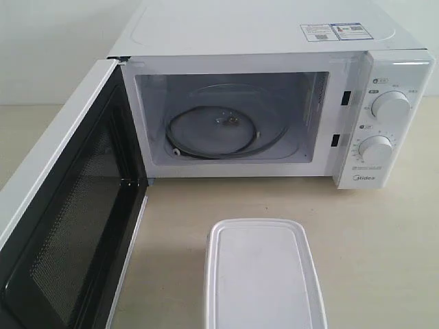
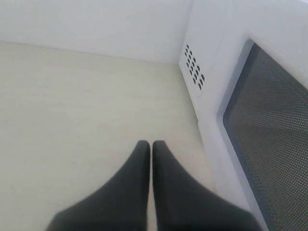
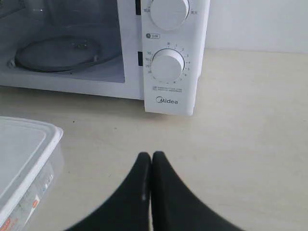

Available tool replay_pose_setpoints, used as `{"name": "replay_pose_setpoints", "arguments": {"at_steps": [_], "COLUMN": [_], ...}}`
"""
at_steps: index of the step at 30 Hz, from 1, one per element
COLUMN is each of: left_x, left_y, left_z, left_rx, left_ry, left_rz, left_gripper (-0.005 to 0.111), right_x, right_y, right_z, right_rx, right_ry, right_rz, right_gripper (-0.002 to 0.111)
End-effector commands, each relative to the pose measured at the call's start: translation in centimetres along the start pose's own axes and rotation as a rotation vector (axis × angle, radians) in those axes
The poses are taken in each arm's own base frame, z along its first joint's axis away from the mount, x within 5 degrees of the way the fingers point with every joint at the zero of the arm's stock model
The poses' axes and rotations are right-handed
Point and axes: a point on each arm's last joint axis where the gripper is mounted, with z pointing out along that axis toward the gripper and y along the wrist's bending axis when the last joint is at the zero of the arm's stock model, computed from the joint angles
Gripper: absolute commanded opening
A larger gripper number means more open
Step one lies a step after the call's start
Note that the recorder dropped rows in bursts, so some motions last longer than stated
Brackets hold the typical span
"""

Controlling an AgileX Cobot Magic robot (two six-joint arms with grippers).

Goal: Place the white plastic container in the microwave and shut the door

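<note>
The white plastic container (image 1: 264, 274) sits on the pale, faintly grained tabletop (image 1: 384, 240) in front of the microwave (image 1: 274, 41). It lies at the near edge of the scene, a little right of centre and well outside the oven cavity. It is a rectangular box with rounded corners, and its flat lid (image 1: 260, 264) is smooth, matte and edged by a raised rim. The right wrist view shows its walls to be translucent, with a small red-and-white label (image 3: 29, 199) along one side. Behind it the boxy white microwave stands with its door (image 1: 62, 226) swung wide to the left, the black perforated-mesh inner face turned toward the cavity. Inside, a clear glass turntable (image 1: 219, 130) rests on the floor over a dark ring. Two round white dials (image 1: 391, 106) sit one above the other on the right-hand control panel above the Midea name, and printed stickers (image 1: 331, 31) lie on the smooth top. The left gripper (image 2: 151, 144) hangs over bare tabletop left of the microwave, near a cluster of vent holes (image 2: 193, 66) in the side wall. Its dark tapered fingers are pressed together with nothing between them. The right gripper (image 3: 151, 155) hangs over the table in front of the control panel, just right of the container. It is likewise clenched and empty.
</note>
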Motion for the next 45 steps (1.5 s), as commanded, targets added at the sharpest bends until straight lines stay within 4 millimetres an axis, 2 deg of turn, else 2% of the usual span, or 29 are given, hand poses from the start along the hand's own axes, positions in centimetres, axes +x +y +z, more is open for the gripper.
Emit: {"name": "replay_pose_setpoints", "arguments": {"at_steps": [1,6,17,22,26,29,30,32,38,41,45], "left_x": [0.1,0.1,0.1,0.1,0.1,0.1,0.1,0.1,0.1,0.1,0.1], "left_y": [0.0,0.0,0.0,0.0,0.0,0.0,0.0,0.0,0.0,0.0,0.0], "left_z": [0.0,0.0,0.0,0.0,0.0,0.0,0.0,0.0,0.0,0.0,0.0], "left_rx": [0.010,0.010,0.010,0.010,0.010,0.010,0.010,0.010,0.010,0.010,0.010], "left_ry": [-0.004,-0.004,-0.004,-0.004,-0.004,-0.004,-0.004,-0.004,-0.004,-0.004,-0.004], "left_rz": [-0.010,-0.010,-0.010,-0.010,-0.010,-0.010,-0.010,-0.010,-0.010,-0.010,-0.010], "left_gripper": [0.004,0.004,0.004,0.004,0.004,0.004,0.004,0.004,0.004,0.004,0.004], "right_x": [-0.1,-1.1,-5.9,-7.6,-8.5,-8.9,-9.5,-11.2,-16.3,-18.4,-19.9], "right_y": [0.0,-0.1,-0.6,-0.8,-0.8,-0.9,-0.8,-0.7,0.3,0.3,0.1], "right_z": [0.0,-0.1,-2.2,-4.2,-6.1,-7.3,-7.8,-8.6,-9.8,-9.6,-7.6], "right_rx": [0.006,0.022,0.099,0.072,-0.130,-0.175,-0.183,-0.191,-0.112,-0.063,0.003], "right_ry": [-0.016,-0.121,-0.702,-0.995,-1.233,-1.369,-1.388,-1.363,-0.953,-0.766,-0.458], "right_rz": [-0.052,-0.110,-0.061,0.065,0.351,0.384,0.379,0.377,0.243,0.217,0.222], "right_gripper": [0.000,0.000,0.000,0.000,0.000,0.000,0.000,0.000,0.000,0.000,0.000]}}
